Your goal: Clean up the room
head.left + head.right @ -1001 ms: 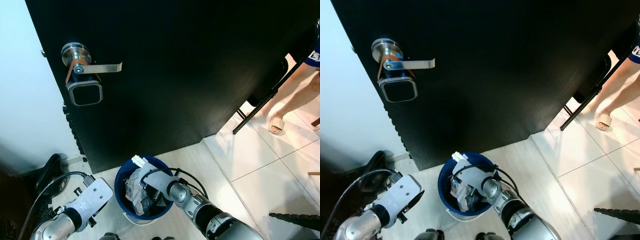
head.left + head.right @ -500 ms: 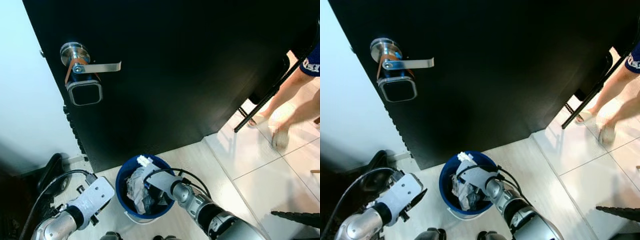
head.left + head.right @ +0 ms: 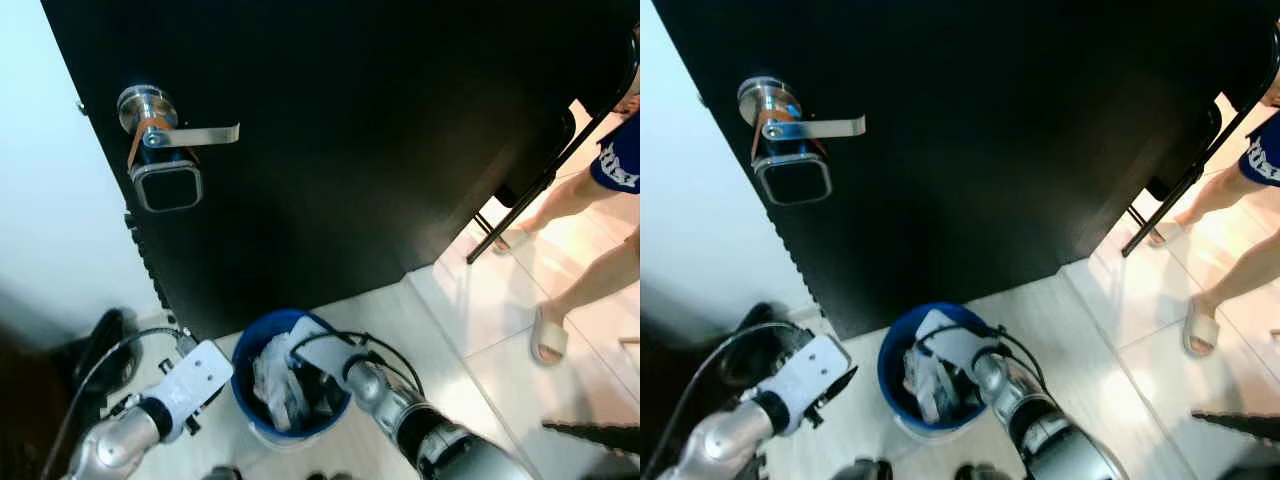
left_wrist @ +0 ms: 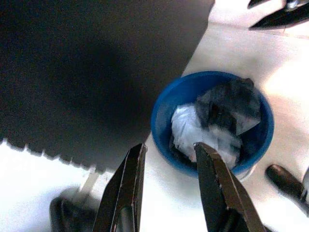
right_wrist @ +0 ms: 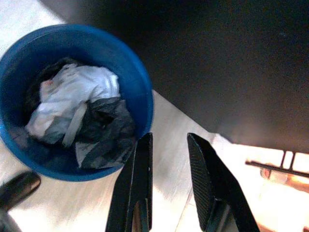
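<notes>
A round blue bin (image 3: 262, 345) is standing upright on the pale floor (image 3: 470, 360), just in front of a big black door (image 3: 350, 140). Its open top is facing up. It is stuffed with white crumpled paper (image 5: 72, 92) and dark grey bags (image 5: 104, 128).

The right gripper (image 5: 166, 145) is hanging over the bin's rim, its fingers a little apart and holding nothing. The left gripper (image 4: 166, 154) is waiting just beside the bin, fingers apart too, and looking empty. The head views are a bit blurry. A person's leg (image 3: 590, 285) in a sandal is stepping on the tiles, well apart.
</notes>
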### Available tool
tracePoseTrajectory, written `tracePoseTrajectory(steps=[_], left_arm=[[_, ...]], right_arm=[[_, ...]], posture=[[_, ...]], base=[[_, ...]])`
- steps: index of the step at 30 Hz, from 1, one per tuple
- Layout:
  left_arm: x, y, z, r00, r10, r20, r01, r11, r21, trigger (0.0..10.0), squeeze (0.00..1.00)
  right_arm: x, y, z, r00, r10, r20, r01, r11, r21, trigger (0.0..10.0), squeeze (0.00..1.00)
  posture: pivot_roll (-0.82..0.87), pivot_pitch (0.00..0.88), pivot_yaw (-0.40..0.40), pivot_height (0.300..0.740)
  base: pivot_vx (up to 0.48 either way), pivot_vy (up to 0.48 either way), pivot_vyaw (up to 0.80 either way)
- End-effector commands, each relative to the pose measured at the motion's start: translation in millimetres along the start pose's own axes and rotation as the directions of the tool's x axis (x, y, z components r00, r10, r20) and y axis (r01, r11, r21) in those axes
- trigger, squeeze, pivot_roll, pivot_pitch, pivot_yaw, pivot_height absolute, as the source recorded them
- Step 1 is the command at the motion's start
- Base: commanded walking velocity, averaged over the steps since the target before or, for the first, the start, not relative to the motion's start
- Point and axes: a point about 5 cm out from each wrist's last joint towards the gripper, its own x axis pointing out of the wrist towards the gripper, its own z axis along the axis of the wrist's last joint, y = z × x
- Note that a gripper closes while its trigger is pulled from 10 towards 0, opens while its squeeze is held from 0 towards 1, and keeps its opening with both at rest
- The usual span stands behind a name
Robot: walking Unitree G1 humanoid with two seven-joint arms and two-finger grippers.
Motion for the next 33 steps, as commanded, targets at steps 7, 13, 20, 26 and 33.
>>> tracePoseTrajectory(steps=[7,13,20,26,33], left_arm=[[12.9,-4.0,-1.2,0.995,0.099,-0.029,-0.103,0.968,-0.227,10.0,0.00],[43.4,-1.0,8.8,0.982,0.181,-0.047,-0.186,0.924,-0.334,10.0,0.00],[49.8,-7.2,10.8,0.983,0.177,-0.049,-0.183,0.919,-0.350,10.0,0.00],[47.6,-6.0,5.9,0.967,0.238,-0.095,-0.254,0.842,-0.477,10.0,0.00],[49.6,-2.1,5.3,0.960,0.263,-0.098,-0.275,0.812,-0.515,10.0,0.00]], right_arm=[[-4.9,-15.0,-11.5,0.994,-0.114,0.005,0.107,0.950,0.295,10.0,0.00],[-29.5,-30.8,-37.6,0.955,-0.296,0.003,0.226,0.736,0.638,10.0,0.00],[-33.7,-25.0,-39.5,0.958,-0.287,0.029,0.200,0.734,0.650,10.0,0.00],[-31.7,-20.2,-37.9,0.965,-0.261,0.027,0.178,0.726,0.664,10.0,0.00],[-37.2,-21.2,-37.5,0.966,-0.256,0.032,0.168,0.717,0.676,10.0,0.00]], posture=[[0.10,0.104,-0.102,0.740],[0.07,0.012,-0.071,0.740],[0.07,0.012,-0.071,0.740],[0.07,0.000,-0.083,0.740],[0.06,0.000,-0.090,0.740]], base=[[0.000,0.000,0.00],[0.000,0.000,0.00],[0.000,0.000,0.00],[0.000,0.000,0.00],[0.000,0.000,0.00]])
